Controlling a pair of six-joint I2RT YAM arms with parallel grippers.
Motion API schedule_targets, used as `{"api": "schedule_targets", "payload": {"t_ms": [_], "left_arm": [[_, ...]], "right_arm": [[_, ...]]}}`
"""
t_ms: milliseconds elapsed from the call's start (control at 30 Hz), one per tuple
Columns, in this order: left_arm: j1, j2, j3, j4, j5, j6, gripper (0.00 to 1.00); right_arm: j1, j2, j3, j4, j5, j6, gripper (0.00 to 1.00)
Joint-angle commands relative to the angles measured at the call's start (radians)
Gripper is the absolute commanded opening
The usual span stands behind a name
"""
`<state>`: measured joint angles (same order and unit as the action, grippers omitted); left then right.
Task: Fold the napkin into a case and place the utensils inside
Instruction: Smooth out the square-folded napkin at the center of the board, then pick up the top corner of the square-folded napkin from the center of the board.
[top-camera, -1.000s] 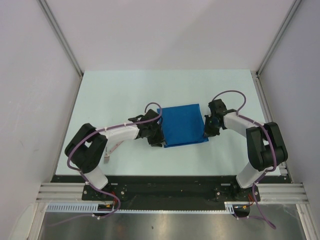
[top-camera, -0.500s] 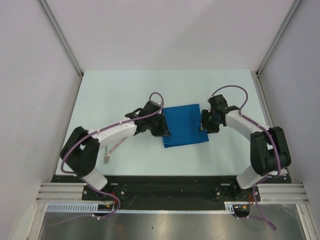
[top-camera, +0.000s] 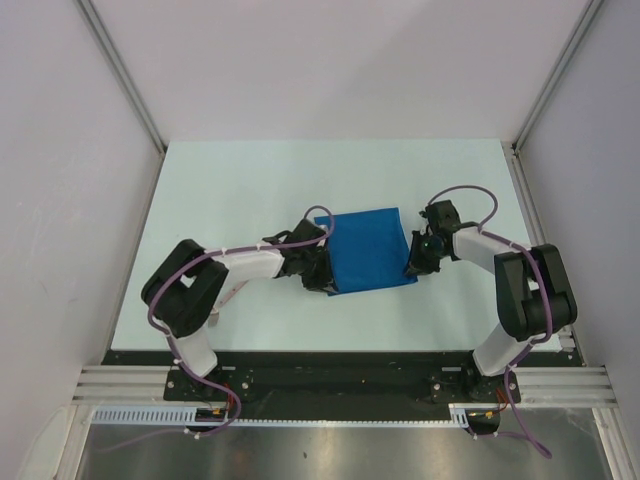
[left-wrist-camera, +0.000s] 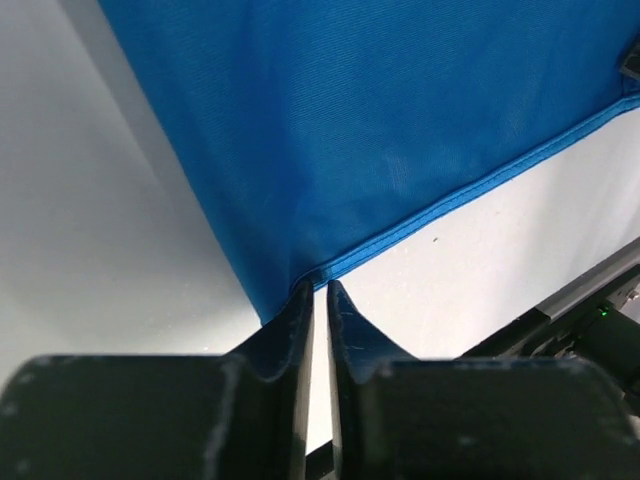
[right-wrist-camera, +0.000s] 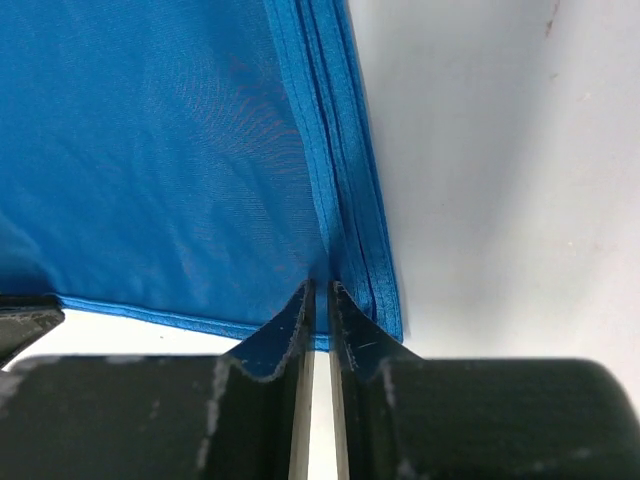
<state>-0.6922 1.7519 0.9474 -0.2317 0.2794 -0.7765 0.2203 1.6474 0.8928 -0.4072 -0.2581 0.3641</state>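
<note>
Step in hand: folding. The napkin (top-camera: 368, 250) lies mid-surface (top-camera: 250, 190) as a layered rectangle between the arms, not yet narrow enough for a pouch.

Left claw (left-wrist-camera: 318, 288) is closed to a thin slit, nipping the near left corner hem. Right claw (right-wrist-camera: 322, 290) is the same, nipping the near right corner just beside the stacked edges (how deep the cloth sits in either, I can't tell).

Next move, as I judge it: let go with the left claw and draw it back from its corner, leaving the napkin flat. The risk is catching only the top layer.
</note>
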Motion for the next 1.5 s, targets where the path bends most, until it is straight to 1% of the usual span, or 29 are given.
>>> {"api": "schedule_targets", "payload": {"t_ms": [0, 67, 133, 167, 233, 267, 300, 367, 433, 467, 500, 533, 633, 733, 867, 1100, 1200, 1367, 1467], "left_arm": [[0.005, -0.050, 0.010, 0.058, 0.021, 0.042, 0.19], [0.003, -0.098, 0.008, 0.040, 0.012, 0.054, 0.27], [0.006, -0.150, 0.033, 0.008, -0.003, 0.088, 0.31], [0.008, -0.164, 0.042, -0.024, -0.014, 0.100, 0.36], [0.020, -0.198, 0.068, -0.057, -0.051, 0.138, 0.40], [0.028, -0.204, 0.076, -0.081, -0.061, 0.147, 0.45], [0.037, -0.204, 0.079, -0.084, -0.062, 0.163, 0.46], [0.066, -0.177, 0.102, -0.109, -0.016, 0.175, 0.46], [0.071, -0.161, 0.108, -0.120, -0.014, 0.190, 0.45], [0.071, -0.161, 0.103, -0.109, -0.011, 0.192, 0.41], [0.069, -0.160, 0.097, -0.103, -0.009, 0.189, 0.39], [0.071, -0.157, 0.093, -0.103, -0.012, 0.187, 0.37], [0.071, -0.134, 0.076, -0.094, 0.000, 0.178, 0.34], [0.069, -0.127, 0.048, -0.064, 0.010, 0.163, 0.33], [0.069, -0.137, 0.031, -0.060, 0.004, 0.158, 0.33], [0.069, -0.152, 0.021, -0.064, -0.005, 0.160, 0.33], [0.068, -0.140, 0.013, -0.055, -0.002, 0.158, 0.33], [0.069, -0.129, -0.009, -0.029, 0.012, 0.141, 0.32], [0.068, -0.134, -0.010, -0.031, 0.007, 0.140, 0.32]], "right_arm": [[0.010, 0.006, 0.035, -0.011, 0.068, -0.034, 0.15], [0.011, -0.026, 0.046, -0.024, 0.072, -0.034, 0.18], [0.007, -0.043, 0.067, -0.041, 0.066, -0.034, 0.21], [0.005, -0.049, 0.070, -0.045, 0.068, -0.033, 0.25], [0.004, -0.058, 0.080, -0.048, 0.080, -0.033, 0.34], [0.004, -0.058, 0.086, -0.048, 0.088, -0.028, 0.43], [0.002, -0.052, 0.093, -0.057, 0.089, -0.027, 0.44], [0.002, -0.038, 0.121, -0.087, 0.080, -0.017, 0.44], [0.004, -0.043, 0.106, -0.108, 0.069, 0.002, 0.43], [0.005, -0.047, 0.095, -0.114, 0.074, 0.009, 0.36], [0.007, -0.067, 0.083, -0.114, 0.077, 0.015, 0.34], [0.007, -0.077, 0.071, -0.110, 0.076, 0.024, 0.33], [0.027, -0.098, 0.038, -0.101, 0.080, 0.033, 0.31], [0.031, -0.097, 0.021, -0.101, 0.085, 0.030, 0.26], [0.033, -0.084, 0.009, -0.087, 0.079, 0.030, 0.24], [0.036, -0.093, 0.003, -0.090, 0.100, 0.024, 0.25], [0.034, -0.113, 0.006, -0.100, 0.123, 0.021, 0.31], [0.033, -0.101, -0.005, -0.093, 0.108, 0.016, 0.31], [0.036, -0.087, -0.014, -0.078, 0.097, 0.019, 0.29]]}}
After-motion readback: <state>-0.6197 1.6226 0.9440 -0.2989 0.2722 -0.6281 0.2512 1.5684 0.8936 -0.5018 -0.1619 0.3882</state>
